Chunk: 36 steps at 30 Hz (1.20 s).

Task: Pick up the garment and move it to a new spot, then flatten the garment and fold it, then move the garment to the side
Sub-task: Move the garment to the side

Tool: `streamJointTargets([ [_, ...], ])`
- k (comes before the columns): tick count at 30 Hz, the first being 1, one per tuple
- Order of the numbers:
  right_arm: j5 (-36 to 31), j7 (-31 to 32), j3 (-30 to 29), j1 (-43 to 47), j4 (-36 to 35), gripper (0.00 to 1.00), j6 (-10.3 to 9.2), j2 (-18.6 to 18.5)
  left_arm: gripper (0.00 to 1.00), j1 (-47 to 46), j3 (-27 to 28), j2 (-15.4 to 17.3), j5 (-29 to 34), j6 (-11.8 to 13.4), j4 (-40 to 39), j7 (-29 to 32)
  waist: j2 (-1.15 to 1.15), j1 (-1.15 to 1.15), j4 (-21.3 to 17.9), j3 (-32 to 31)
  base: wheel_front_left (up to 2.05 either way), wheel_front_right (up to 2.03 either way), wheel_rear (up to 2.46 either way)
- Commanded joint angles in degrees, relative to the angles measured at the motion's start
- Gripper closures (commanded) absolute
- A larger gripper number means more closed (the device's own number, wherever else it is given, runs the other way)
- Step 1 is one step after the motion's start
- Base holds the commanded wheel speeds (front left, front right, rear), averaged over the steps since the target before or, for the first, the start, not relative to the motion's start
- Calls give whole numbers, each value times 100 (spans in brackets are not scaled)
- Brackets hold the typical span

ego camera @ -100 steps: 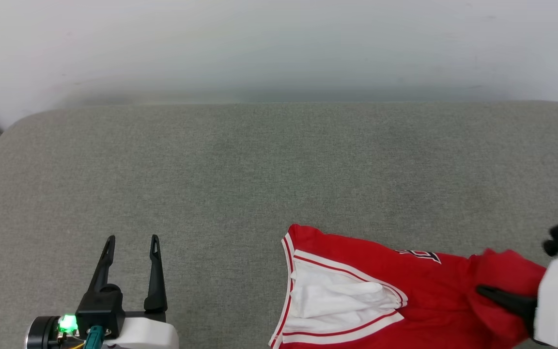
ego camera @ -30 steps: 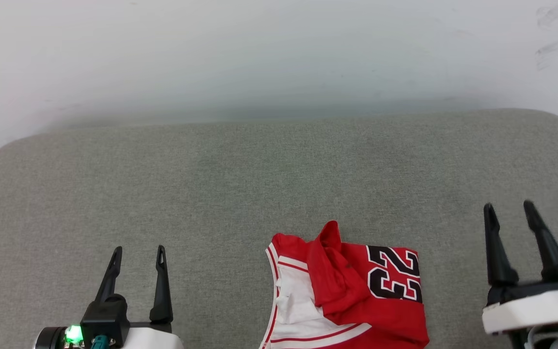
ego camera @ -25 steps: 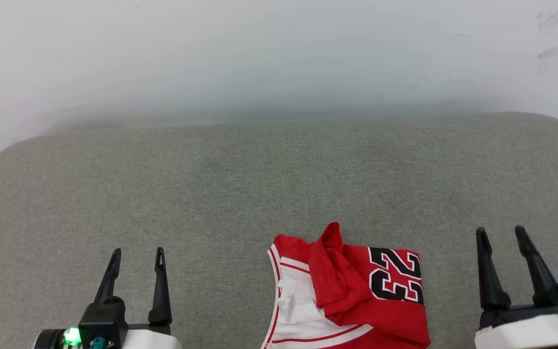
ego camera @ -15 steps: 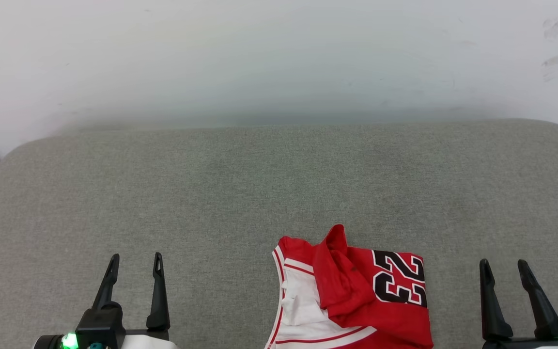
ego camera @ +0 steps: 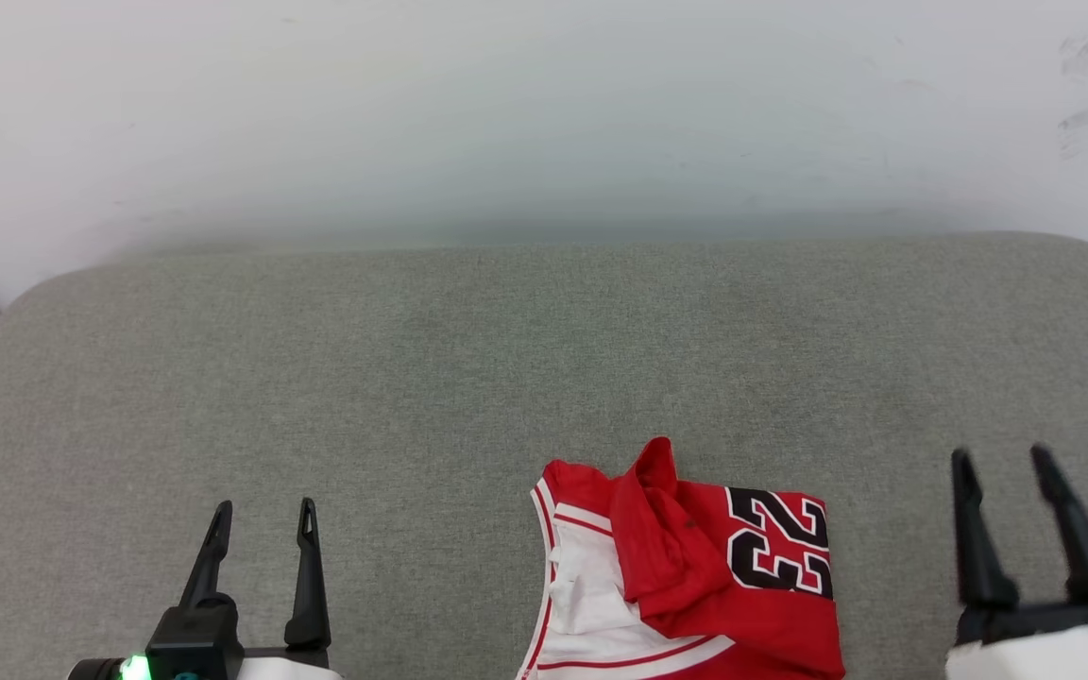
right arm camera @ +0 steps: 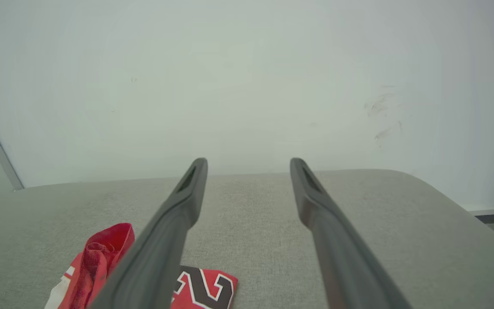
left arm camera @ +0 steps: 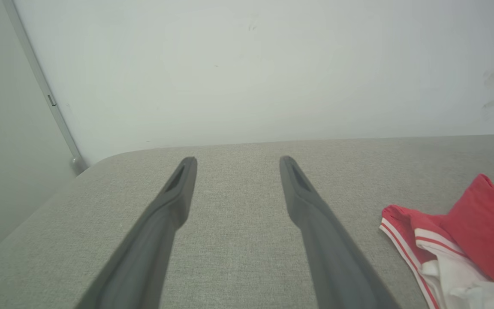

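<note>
Garment (ego camera: 695, 586) crumpled, half folded: red cloth, black white-edged "23" facing up, white sleeve with striped trim at its left. Lies at near edge of grey woven cushion (ego camera: 412, 378), between grippers, touching neither. Left gripper (ego camera: 263, 508) jaws apart, empty; right gripper (ego camera: 999, 456) likewise. Fingers (ego camera: 976, 538) long, dark, tapered.

I work in a plain indoor room, though I cannot tell which kind. A grey fabric pad (ego camera: 412, 378) with rounded corners fills the lower frame, set against a white painted wall (ego camera: 544, 113). The wall has dark scuff marks (ego camera: 1087, 85) at upper right. In the left wrist view, a thin grey strip (left arm camera: 43, 86) runs down the wall at upper left.
</note>
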Motion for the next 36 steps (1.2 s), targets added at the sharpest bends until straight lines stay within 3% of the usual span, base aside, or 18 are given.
streamJointTargets([
  [1, -6, -18, -34, -200, -66, 0, -2, -125, 0, -7, 3, -6, -18, -42, 7, -14, 0, 0, 2, 2, 0, 0, 0],
  [5, 53, 128, 81, -793, -176, 0, -2, -608, 0, -26, -2, -14, -16, -44, 19, -14, 0, 0, 13, 13, 0, 0, 0],
  [8, 259, 697, 308, -1311, -311, 0, -2, -1080, 0, -34, -18, -18, -11, -36, 22, -13, 0, 0, 31, 35, 0, 0, 0],
  [13, 1214, 2692, 914, -1878, -311, 0, -2, -1818, 0, -30, -25, -21, -17, -46, 19, -14, 0, 0, 55, 79, 0, 0, 0],
  [19, 2701, 4985, 1135, -2149, -81, 0, -2, -2319, 0, -112, -42, -27, -23, -38, 9, -14, 0, 0, 104, 201, 0, 0, 0],
  [22, 3430, 5831, 925, -2126, 182, 0, -2, -2282, 0, -200, -60, -30, -25, -50, 1, -14, 0, 0, 145, 294, 0, 0, 0],
  [28, 4103, 6967, 766, -1869, 701, 0, -2, -2221, 0, -379, -95, -33, -20, -65, -17, -14, 0, 0, 251, 560, 0, 0, 0],
  [36, 4248, 7293, 758, -1857, 1264, 0, -2, -1772, 0, -611, -129, -36, 4, -72, -60, -14, 0, 0, 419, 976, 0, 0, 0],
])
